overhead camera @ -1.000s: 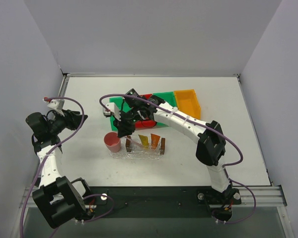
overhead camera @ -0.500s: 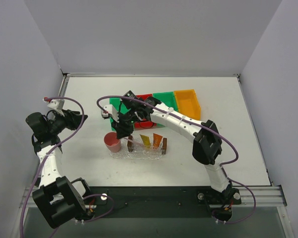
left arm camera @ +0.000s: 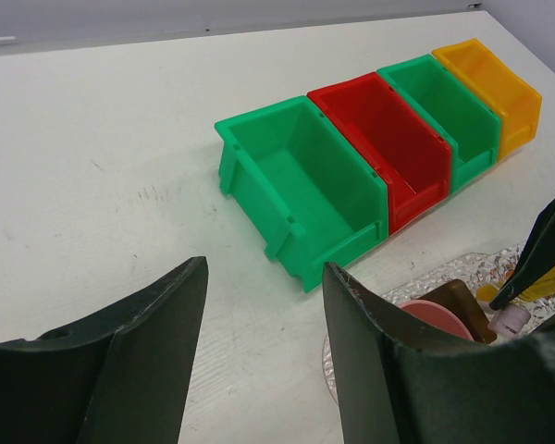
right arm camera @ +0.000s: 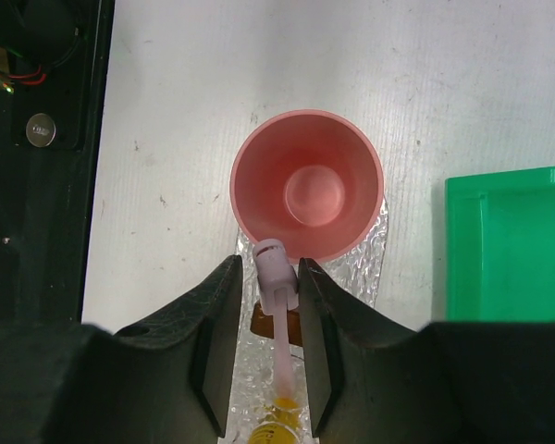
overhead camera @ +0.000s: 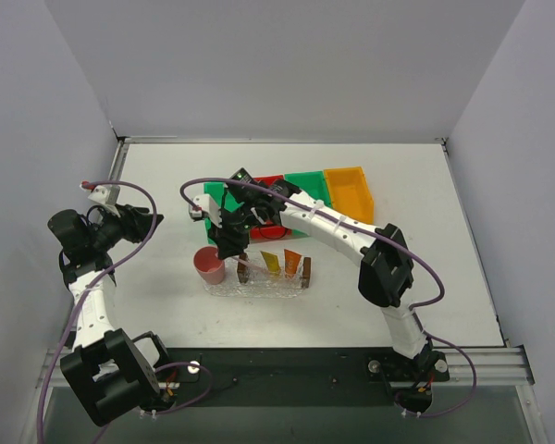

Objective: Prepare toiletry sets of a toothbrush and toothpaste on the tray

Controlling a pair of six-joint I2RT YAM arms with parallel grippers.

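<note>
One toothbrush (right arm camera: 279, 319) is running twelve-to-six inside the right gripper (right arm camera: 268, 268), with the tray (overhead camera: 303, 270) extending toward six; whether it is clamped or loosened is unclear.

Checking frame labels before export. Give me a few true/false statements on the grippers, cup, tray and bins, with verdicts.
1. The left gripper is open with nothing between its jaws. True.
2. The toothbrush stands inside the pink cup. False: the cup is empty and the toothbrush is between the right gripper's fingers.
3. The tray holds two toothpaste tubes. True.
4. The bin nearest the left gripper is orange. False: it is the green bin; the orange bin is farthest.
</note>
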